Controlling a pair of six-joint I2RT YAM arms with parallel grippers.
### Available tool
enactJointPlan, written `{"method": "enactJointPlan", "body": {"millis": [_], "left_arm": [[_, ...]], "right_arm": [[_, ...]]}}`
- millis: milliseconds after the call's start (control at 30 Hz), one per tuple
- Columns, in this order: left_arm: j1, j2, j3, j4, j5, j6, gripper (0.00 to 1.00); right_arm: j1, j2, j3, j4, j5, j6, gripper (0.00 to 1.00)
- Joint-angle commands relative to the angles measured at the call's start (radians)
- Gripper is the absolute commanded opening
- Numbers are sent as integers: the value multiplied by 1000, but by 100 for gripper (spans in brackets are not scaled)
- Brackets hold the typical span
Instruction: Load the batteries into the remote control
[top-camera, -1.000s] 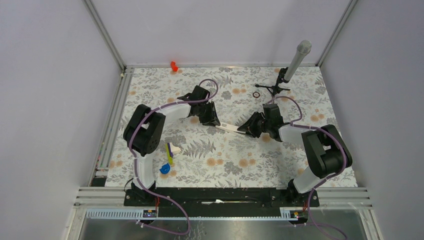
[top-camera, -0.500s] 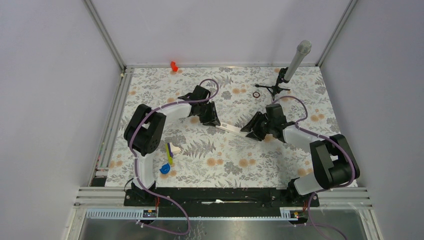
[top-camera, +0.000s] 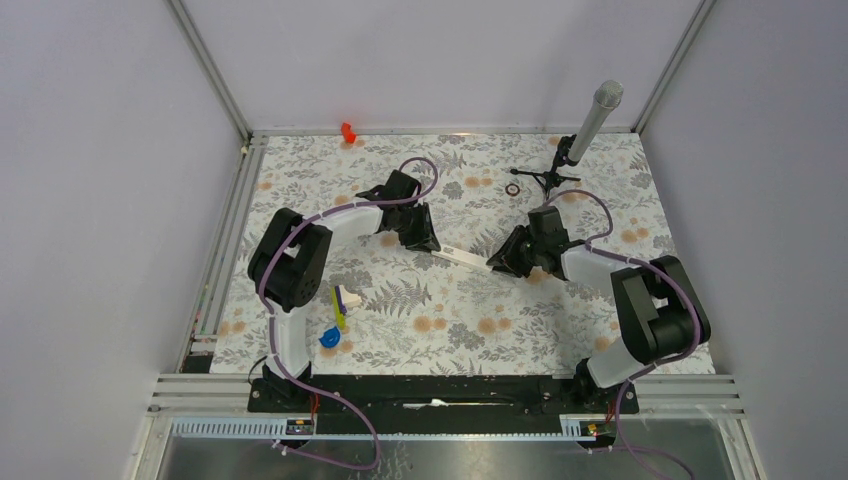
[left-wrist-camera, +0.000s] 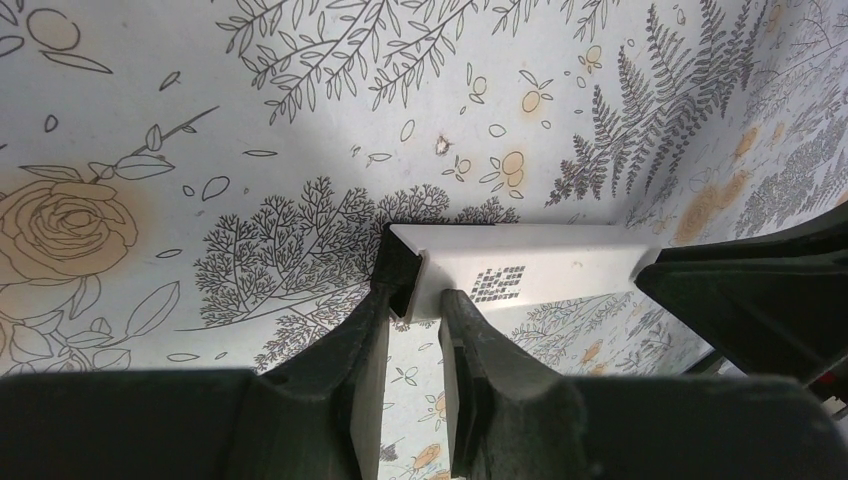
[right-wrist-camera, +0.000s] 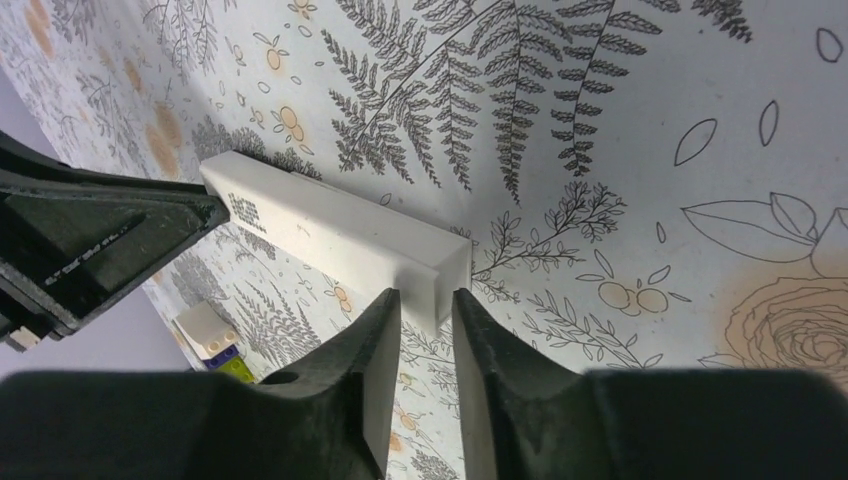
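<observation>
- Top external view: remote control (top-camera: 463, 257) sits mid-frame on the floral table (top-camera: 450, 330), spanning the gap between the two arms.
- Its long axis runs from upper left to lower right, only a short way across the frame.
- Left gripper (top-camera: 431, 245) is at the upper-left end. In the left wrist view the jaws are clenched on that end of the remote control, by its dark end face.
- Right gripper (top-camera: 496, 263) is at the lower-right end. In the right wrist view the jaws straddle that end, but we cannot tell whether they press on it or stand just off it.
- Both arms are equally near, one at each end of the bar.
- We judge the next move turns on the left holding steady while the right works its end.
- Batteries: we find none in any view.
- Farther out are the toy cluster (top-camera: 339, 312) at lower left and the black ring (top-camera: 513, 188) at upper right, both well apart from the bar.
</observation>
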Motion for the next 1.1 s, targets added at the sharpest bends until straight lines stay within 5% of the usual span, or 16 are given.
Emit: {"method": "enactJointPlan", "body": {"millis": [0,167,800,1067], "left_arm": [[-9,100,-39,-99,-144,53,24],[-8,97,-47,-77,-115,47,22],[18,63,-189,142,93,-17,3],[31,62,-220,203,136,-46,0]], "right_arm": [[-4,23,39,-5,8,-39,27],[-4,58,30,-12,3,-53,16],[103,173,6,56,99,-3,10],[167,194,30,6,229,22,21]]}}
